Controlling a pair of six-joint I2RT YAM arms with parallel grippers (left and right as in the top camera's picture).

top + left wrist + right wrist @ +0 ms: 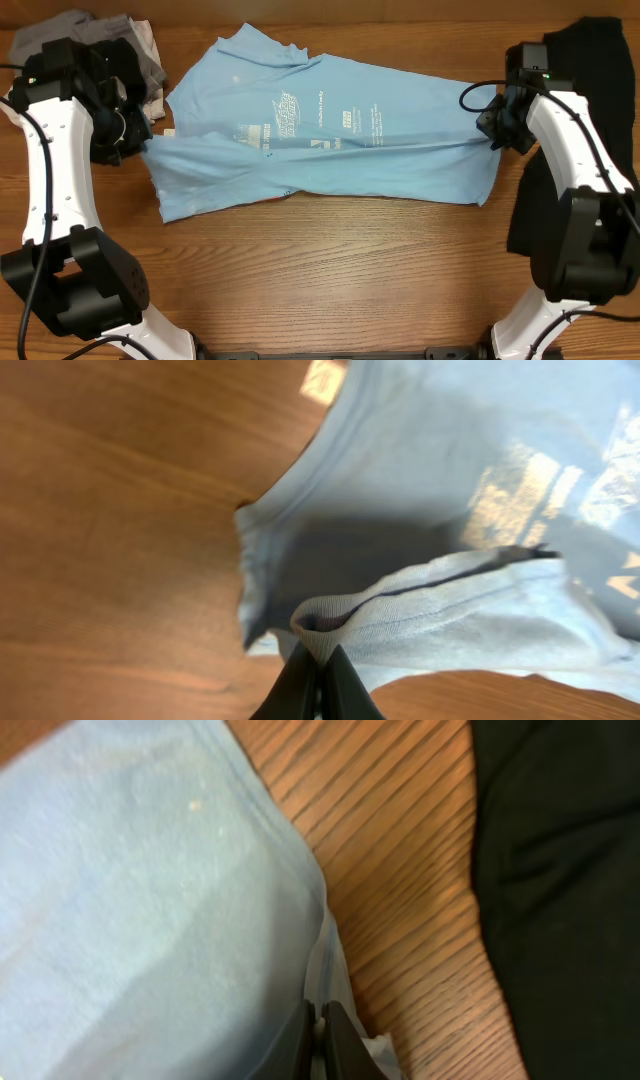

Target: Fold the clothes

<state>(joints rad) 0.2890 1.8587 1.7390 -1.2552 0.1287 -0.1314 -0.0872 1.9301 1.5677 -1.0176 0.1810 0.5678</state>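
Across the middle of the brown wooden table [330, 270]: a light sky-blue fabric T-shirt [400, 165] with white print is spread, long axis running left edge to right edge.
Right edge: a large plain black garment [600, 60] is laid, just clear of the shirt.
Left gripper [318, 675]: clamped on the shirt's left hem.
Right gripper [322, 1035]: clamped on the shirt's right end.
Coming move: judged to turn on the ridge stretched between both grippers.

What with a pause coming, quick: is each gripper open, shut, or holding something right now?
Left gripper: shut on the blue T-shirt.
Right gripper: shut on the same shirt's opposite end.
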